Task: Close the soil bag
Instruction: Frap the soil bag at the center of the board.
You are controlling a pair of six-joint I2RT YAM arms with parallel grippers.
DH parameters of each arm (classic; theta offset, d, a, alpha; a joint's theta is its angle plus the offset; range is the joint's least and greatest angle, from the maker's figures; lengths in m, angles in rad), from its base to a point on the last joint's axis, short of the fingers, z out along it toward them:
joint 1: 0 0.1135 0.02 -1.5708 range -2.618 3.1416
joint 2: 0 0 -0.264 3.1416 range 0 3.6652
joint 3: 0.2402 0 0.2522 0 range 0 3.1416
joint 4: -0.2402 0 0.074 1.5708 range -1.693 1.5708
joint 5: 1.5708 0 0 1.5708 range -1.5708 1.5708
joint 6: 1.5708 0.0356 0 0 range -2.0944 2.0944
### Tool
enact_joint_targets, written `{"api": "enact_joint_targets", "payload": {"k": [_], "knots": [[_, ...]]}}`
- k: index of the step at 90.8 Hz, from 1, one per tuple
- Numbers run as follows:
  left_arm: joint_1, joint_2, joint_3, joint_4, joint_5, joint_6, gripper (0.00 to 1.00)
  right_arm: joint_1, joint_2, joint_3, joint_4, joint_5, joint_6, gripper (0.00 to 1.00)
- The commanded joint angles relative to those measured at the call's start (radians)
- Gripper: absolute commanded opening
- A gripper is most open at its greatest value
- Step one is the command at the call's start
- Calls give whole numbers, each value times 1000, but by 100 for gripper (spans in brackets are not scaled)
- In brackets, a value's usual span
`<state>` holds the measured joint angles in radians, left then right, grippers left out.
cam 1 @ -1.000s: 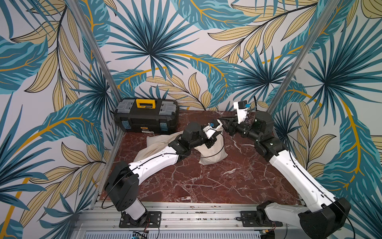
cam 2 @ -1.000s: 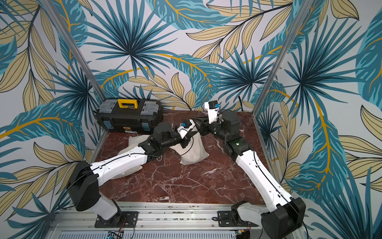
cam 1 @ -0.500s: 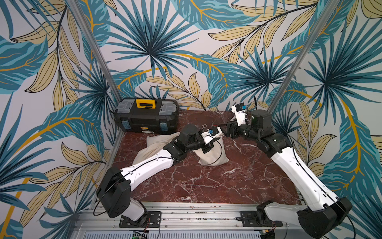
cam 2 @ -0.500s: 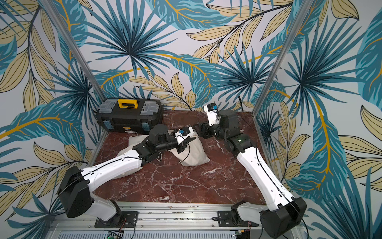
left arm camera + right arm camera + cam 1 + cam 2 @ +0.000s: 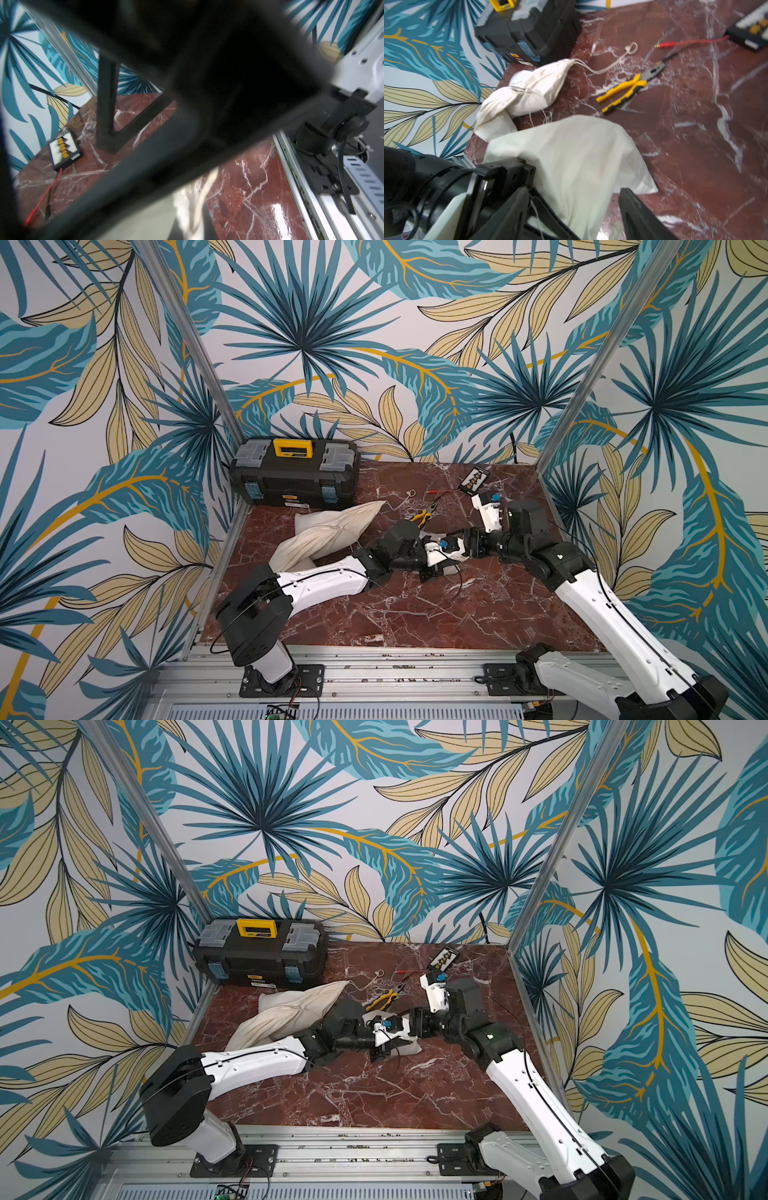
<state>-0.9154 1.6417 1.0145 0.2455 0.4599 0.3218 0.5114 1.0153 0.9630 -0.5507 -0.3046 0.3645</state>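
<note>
The soil bag [image 5: 571, 158], of cream cloth, lies on the red marble floor in mid-scene. In both top views the arms cover most of it [image 5: 451, 571] [image 5: 406, 1047]. My left gripper [image 5: 437, 570] [image 5: 386, 1048] is shut at the bag's gathered end. In the left wrist view a pale cord and cloth [image 5: 197, 199] run out from its jaws. My right gripper [image 5: 457, 551] [image 5: 577, 220] faces it from the right and is open. Its black fingers [image 5: 639, 214] stand on either side of the bag's cloth, and I cannot tell if they touch it.
A second cream bag [image 5: 328, 531] [image 5: 529, 91], tied shut with a knotted cord, lies by the black and yellow toolbox [image 5: 295, 472] at the back left. Yellow pliers [image 5: 424, 514] [image 5: 625, 89], red and black leads [image 5: 685, 43] and a small black board [image 5: 475, 481] [image 5: 64, 149] lie behind the grippers.
Both grippers have come down and towards the front with the bag, which stood taller before. The right gripper's jaws have opened wider. The left has stayed shut.
</note>
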Motion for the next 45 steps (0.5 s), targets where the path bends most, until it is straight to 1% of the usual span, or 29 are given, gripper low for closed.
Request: {"api": "enact_joint_targets", "payload": {"k": [1, 10, 22, 35, 45], "knots": [[-16, 76, -37, 70, -136, -7, 0, 12, -38, -135, 85, -5, 110, 73], [-16, 158, -67, 150, -249, -41, 0, 12, -84, -244, 161, 33, 161, 72], [-17, 268, -64, 191, -332, -53, 0, 12, -101, -333, 219, 82, 199, 73], [-16, 277, -68, 194, -388, -40, 0, 10, -166, -351, 241, 134, 172, 74], [-9, 262, -52, 147, -422, -21, 0, 10, -196, -367, 182, 238, 118, 74]]}}
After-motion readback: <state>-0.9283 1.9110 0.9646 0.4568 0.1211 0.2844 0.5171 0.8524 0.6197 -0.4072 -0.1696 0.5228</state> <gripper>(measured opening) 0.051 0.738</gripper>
